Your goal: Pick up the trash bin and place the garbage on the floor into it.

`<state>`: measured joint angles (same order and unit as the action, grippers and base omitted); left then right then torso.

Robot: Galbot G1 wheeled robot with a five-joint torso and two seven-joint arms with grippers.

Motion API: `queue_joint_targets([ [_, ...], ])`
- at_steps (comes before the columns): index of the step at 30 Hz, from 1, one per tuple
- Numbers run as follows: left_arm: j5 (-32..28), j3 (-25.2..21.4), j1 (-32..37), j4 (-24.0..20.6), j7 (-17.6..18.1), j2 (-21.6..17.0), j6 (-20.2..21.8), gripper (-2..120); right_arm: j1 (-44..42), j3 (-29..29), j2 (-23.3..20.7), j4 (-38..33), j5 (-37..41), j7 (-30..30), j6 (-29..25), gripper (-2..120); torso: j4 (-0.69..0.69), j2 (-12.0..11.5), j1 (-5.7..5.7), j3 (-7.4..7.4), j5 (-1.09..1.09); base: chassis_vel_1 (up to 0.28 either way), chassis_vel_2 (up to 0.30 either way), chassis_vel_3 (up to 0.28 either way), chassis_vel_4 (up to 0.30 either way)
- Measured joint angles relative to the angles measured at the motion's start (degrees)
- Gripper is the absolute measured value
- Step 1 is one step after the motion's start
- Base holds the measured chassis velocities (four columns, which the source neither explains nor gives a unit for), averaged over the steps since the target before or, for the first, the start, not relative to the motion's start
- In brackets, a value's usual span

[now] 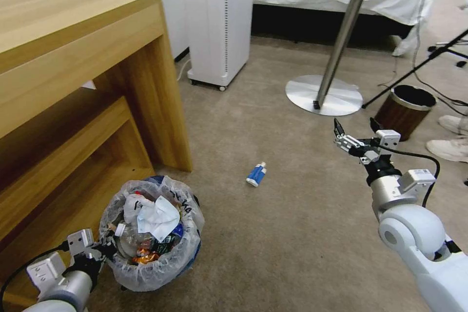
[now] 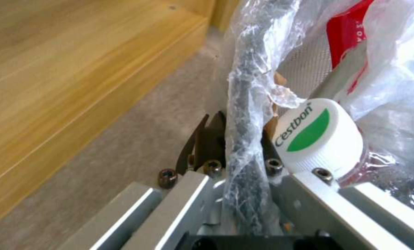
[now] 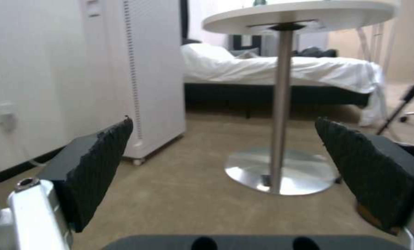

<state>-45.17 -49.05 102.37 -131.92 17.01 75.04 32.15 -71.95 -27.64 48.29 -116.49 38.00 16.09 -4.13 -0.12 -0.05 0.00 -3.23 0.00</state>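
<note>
Trash bin (image 1: 151, 234), lined with a crinkly plastic bag (image 1: 187, 248), stands on the floor (image 1: 292, 234) at near left, just beside the foot of the wooden desk (image 1: 73, 58). It already holds white paper, wrappers and a bottle whose green-labelled cap (image 2: 315, 133) lies against the rim. The left gripper (image 1: 100, 251) is closed on the bin's near-left rim; in the left wrist view its dark fingers (image 2: 207, 139) pinch the bag-covered wall between them. The right gripper (image 1: 356, 131) hangs above the carpet at right, pads (image 3: 100, 166) spread wide and empty, pointing toward the round table's base (image 1: 321, 93) and the brown wood-grain bin (image 1: 404, 109).

One visible piece of garbage, a blue-and-white packet (image 1: 256, 174), lies on open carpet between bin and right gripper, well apart from both.

Judged step: collecting this packet. Good execution calls for lowering the open right gripper straight over the packet, pads astride its narrow width, and closing low against the carpet so the flat item does not slide. The left grip should keep the bin level; the pinch is one-sided, so tilting may spill the heaped contents.
</note>
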Motion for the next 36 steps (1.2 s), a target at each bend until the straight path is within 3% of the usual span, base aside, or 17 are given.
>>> queue_joint_targets([
  [28,-0.8,-0.1,-0.1,0.4,0.3,-0.8,0.9,1,-2.4,-0.2,1.2,1.9,-1.9,-2.7,-3.4,100,0.01,0.0,0.00,0.00,0.00,-0.011,-0.015,-0.010,-0.011],
  [36,-0.8,0.0,-0.5,0.9,0.3,-0.9,0.9,1,-2.2,0.2,1.4,2.3,-2.7,-2.5,-3.2,100,0.00,0.0,0.00,0.00,0.01,-0.102,0.101,0.108,-0.104],
])
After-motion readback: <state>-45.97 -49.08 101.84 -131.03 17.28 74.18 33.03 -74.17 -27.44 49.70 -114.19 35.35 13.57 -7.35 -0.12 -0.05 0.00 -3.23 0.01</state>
